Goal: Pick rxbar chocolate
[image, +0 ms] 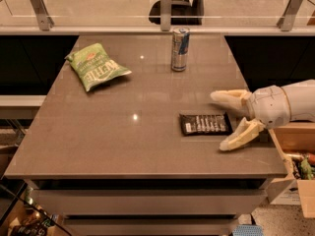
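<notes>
Table (pixel 123 146): a grey-brown top is seen from the front, with three items lying on it.
Rxbar chocolate (pixel 204 124): a flat black wrapper with rows of white lettering is laid on the right half of the table, towards the near edge, long side running left to right. It lies flat on the table.
Gripper (pixel 219 122): it is reached in from the right edge of the view on a white arm and is placed at the right end of the rxbar chocolate.
Gripper state: the two cream fingers (pixel 230 98) are spread wide. One is pointed left beyond the bar's far side and the other is angled down past its near right corner, so the bar's right end is bracketed. Nothing is gripped. Contact with the wrapper cannot be judged.
Chip bag (pixel 96 67): green and crinkled, it is laid at the far left, well apart from the bar.
Drink can (pixel 180 48): silver and blue, it is stood upright near the far edge, behind the bar.
Cardboard box (pixel 295 140): it is set just beside the table's right side, under the arm.
</notes>
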Controlling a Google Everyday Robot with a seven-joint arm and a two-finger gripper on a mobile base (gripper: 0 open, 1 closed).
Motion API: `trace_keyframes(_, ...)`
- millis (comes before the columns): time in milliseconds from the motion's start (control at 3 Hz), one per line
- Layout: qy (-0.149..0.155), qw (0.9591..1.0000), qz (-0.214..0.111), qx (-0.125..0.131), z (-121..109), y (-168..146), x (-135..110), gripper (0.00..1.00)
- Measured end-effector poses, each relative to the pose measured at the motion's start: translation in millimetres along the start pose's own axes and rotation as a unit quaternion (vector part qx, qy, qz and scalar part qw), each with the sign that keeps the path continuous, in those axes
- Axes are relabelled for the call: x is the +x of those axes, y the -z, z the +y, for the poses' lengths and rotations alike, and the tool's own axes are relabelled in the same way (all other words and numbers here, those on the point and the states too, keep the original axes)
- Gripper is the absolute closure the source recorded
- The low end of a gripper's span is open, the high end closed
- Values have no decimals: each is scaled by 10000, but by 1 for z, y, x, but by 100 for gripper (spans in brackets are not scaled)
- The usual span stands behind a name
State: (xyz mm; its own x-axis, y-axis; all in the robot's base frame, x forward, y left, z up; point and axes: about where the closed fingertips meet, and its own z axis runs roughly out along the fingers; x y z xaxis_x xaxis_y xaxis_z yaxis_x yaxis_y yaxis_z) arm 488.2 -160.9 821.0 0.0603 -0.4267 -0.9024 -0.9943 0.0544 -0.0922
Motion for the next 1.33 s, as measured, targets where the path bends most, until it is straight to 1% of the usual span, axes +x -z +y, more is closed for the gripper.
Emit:
trace_keyframes(1000,14,10000,-16,-54,0,-6,-2,88)
trace_keyframes(1333,19,10000,-21,-72,0,-8,-3,100)
